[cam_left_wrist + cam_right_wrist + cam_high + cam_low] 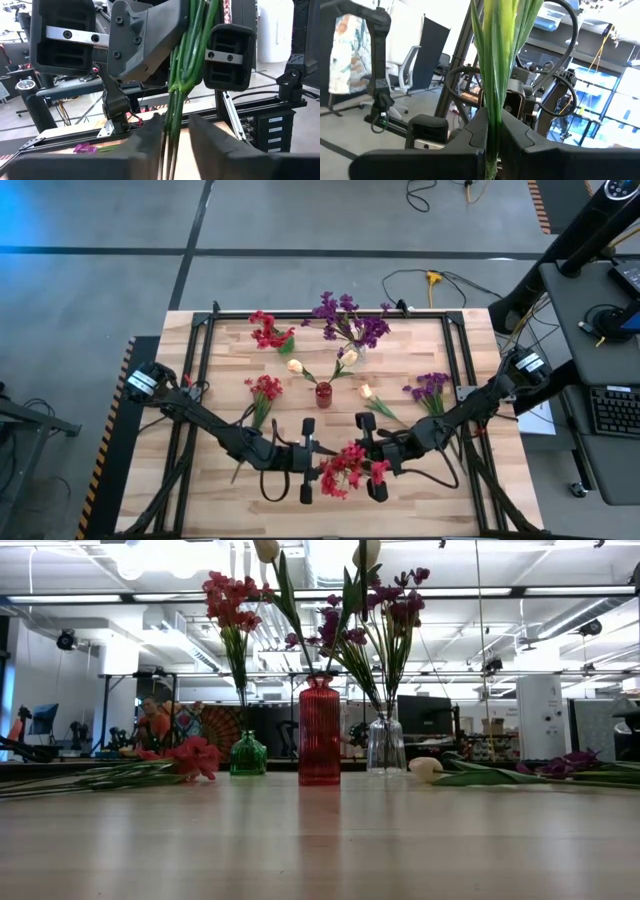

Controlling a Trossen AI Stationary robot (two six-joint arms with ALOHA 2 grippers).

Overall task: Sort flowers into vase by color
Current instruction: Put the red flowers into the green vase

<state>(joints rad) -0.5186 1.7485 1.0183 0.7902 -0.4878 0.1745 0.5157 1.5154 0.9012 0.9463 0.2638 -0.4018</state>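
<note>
Red flowers [345, 465] hang near the table's [480, 490] front edge, midway between its corners, with both grippers at their stems. From above, blossoms hide the grip. The right wrist view shows the right gripper [493, 131] pressed tight on the green stems; the left wrist view shows the left gripper [176, 135] closing around them with a narrow gap. The low view shows the three vases: green [247, 753], red [319, 732], clear [386, 744].
</note>
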